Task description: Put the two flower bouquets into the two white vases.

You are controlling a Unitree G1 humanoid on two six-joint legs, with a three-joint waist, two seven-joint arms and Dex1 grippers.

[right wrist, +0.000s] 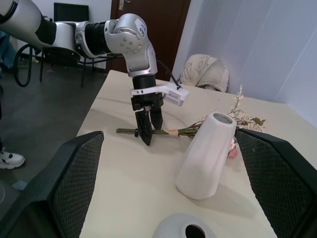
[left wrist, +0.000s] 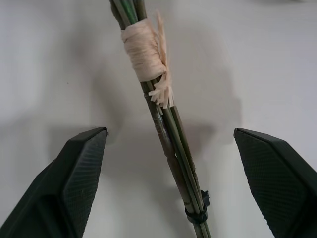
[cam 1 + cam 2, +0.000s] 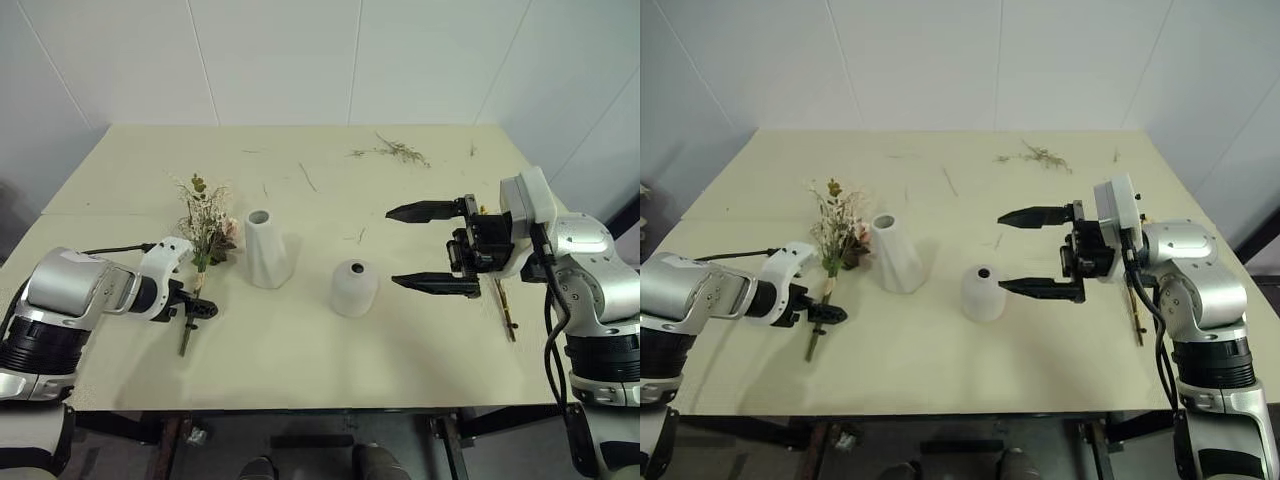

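The large bouquet (image 3: 205, 222) of pink roses, daisies and dried grasses lies on the table, left of the tall tapered white vase (image 3: 266, 248). Its stems (image 2: 163, 124), bound with pale twine, run toward the front edge. My left gripper (image 3: 196, 308) is open and points down over the stems, one finger on each side, not touching them. The short rounded white vase (image 3: 354, 287) stands right of the tall one. My right gripper (image 3: 392, 247) hovers wide open and empty, level, pointing left just right of the short vase. A slim sprig (image 3: 505, 312) lies under my right arm, partly hidden.
Loose dried twig scraps (image 3: 397, 151) lie near the far edge of the table, with thinner bits (image 3: 307, 177) toward the middle. The tabletop (image 3: 300, 360) in front of the vases is bare. White walls close the back and right sides.
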